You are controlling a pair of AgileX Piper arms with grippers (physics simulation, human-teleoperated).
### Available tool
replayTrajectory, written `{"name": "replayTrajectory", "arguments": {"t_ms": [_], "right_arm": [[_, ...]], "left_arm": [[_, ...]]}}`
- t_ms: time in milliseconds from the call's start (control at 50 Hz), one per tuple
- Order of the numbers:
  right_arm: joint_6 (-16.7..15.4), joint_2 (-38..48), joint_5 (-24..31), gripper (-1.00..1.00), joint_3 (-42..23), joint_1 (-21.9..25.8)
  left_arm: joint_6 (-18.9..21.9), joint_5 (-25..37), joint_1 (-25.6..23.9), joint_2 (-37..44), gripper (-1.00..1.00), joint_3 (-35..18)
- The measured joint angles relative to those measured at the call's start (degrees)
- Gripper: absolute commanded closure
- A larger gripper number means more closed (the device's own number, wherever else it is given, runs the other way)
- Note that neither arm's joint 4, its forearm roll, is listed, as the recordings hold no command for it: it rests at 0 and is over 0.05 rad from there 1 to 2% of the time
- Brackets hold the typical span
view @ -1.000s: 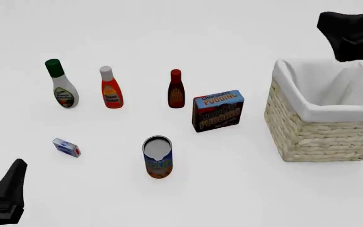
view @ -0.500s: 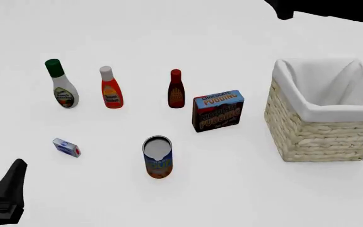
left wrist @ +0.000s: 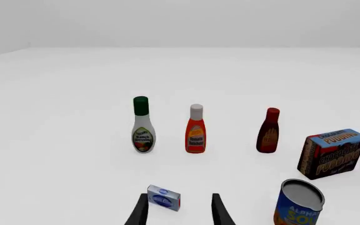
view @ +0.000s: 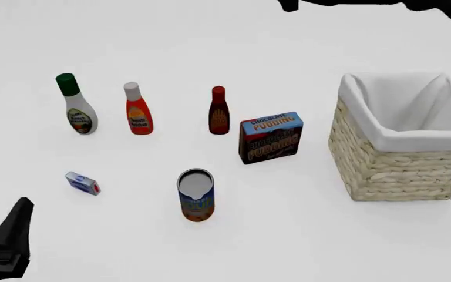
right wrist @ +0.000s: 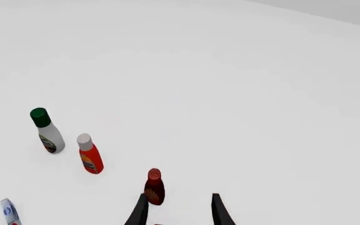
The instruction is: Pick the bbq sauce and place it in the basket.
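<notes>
The bbq sauce (view: 218, 111), a small dark reddish-brown bottle with a red cap, stands upright at mid-table, left of the pudding box. It also shows in both wrist views (left wrist: 268, 131) (right wrist: 154, 187). The basket (view: 398, 170), woven wicker with a white lining, stands at the right with nothing visible in it. My left gripper (left wrist: 178, 196) is open and low at the near left, far from the sauce; one of its fingers (view: 16, 229) shows there. My right gripper (right wrist: 178, 196) is open and high over the table, holding nothing, with the sauce just beyond its fingers. Only that arm's dark shape (view: 366, 4) crosses the front view's top edge.
Left of the sauce stand an orange-red bottle with a white cap (view: 138, 111) and a white bottle with a green cap (view: 75, 108). A chocolate pudding box (view: 270, 138) sits between sauce and basket. Nearer me stand an open can (view: 195, 194) and a small blue-white box (view: 82, 183).
The right arm has left its place above the basket's far right corner and swung up and leftward along the front view's top edge. The left arm and all objects have stayed put.
</notes>
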Motion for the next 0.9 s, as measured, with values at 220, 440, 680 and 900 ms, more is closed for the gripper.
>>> {"name": "replayTrajectory", "arguments": {"t_ms": [220, 440, 680, 900], "right_arm": [[0.4, 6.6, 1.6, -1.0, -6.0, 1.4], [0.8, 12.7, 3.4, -1.0, -12.1, 2.6], [1.3, 19.1, 5.4, -1.0, -19.0, 3.3], [1.5, 25.2, 7.2, -1.0, -25.3, 3.2]], "left_arm": [[0.0, 0.0, 0.0, 0.0, -1.0, 0.0], [0.0, 0.0, 0.0, 0.0, -1.0, 0.0], [0.0, 0.0, 0.0, 0.0, -1.0, 0.0], [0.0, 0.0, 0.0, 0.0, -1.0, 0.0]]}}
